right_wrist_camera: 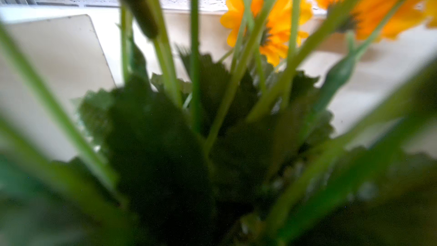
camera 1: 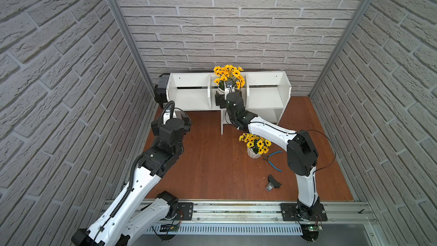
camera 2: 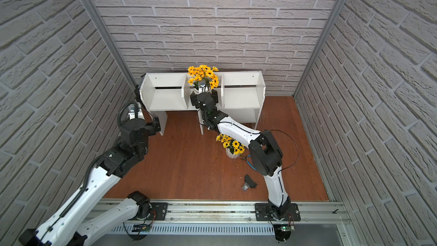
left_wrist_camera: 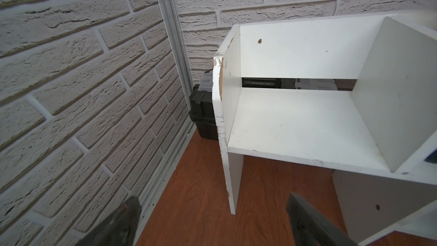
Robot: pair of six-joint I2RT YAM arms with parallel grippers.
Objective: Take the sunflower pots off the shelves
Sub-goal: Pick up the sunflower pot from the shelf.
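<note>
White sunflower pot (camera 1: 221, 90), shelves (camera 1: 189, 98) middle bay | right gripper (camera 1: 227, 90) at it for lift-out, closure hidden | left gripper (left_wrist_camera: 210, 205) spread, empty.

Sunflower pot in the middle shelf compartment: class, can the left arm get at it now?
Probably not: the right arm fills that compartment's front, at the pot, and the left gripper sits by the left end of the shelf.
</note>
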